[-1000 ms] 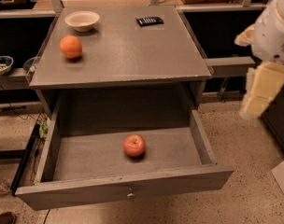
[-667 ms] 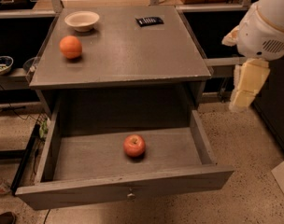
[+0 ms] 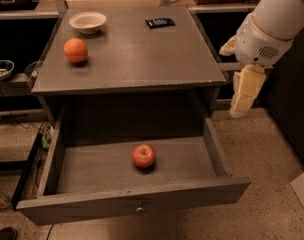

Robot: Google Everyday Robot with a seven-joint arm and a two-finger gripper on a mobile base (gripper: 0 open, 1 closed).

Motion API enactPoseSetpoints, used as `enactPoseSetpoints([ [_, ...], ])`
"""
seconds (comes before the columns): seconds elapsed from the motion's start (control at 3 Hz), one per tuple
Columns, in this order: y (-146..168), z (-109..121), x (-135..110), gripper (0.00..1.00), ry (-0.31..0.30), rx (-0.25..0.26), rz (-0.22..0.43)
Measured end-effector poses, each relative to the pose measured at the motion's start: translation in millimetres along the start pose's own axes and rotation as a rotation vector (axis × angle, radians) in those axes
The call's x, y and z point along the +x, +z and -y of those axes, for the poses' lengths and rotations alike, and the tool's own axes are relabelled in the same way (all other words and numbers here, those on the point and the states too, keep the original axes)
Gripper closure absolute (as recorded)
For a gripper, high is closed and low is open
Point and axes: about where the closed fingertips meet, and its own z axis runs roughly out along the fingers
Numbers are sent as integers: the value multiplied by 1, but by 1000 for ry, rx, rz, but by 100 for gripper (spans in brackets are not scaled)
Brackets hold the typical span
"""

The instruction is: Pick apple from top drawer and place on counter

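**No readable text**

Nothing legible showed anywhere: no label, brand, number or sign on the desk (image 3: 137, 59), the small dark item (image 3: 159, 22) at its back edge, or the robot's pale hand (image 3: 243, 96), which hung to the right of the desk, above the floor

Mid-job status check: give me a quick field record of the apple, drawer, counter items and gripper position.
apple: on the drawer floor, near the middle, not held
top drawer: pulled open
counter: holds three items, no apple
orange: counter, left side
bowl: counter, back left
black item: counter, back right
gripper: right of the cabinet, hanging down beside it, apart from the apple
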Motion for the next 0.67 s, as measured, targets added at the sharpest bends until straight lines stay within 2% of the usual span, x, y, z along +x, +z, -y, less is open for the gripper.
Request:
enactPoseSetpoints([
  [0.33, 15, 3, -3, 0, -7, -38, 25],
  [0.67, 15, 3, -3, 0, -7, -39, 25],
])
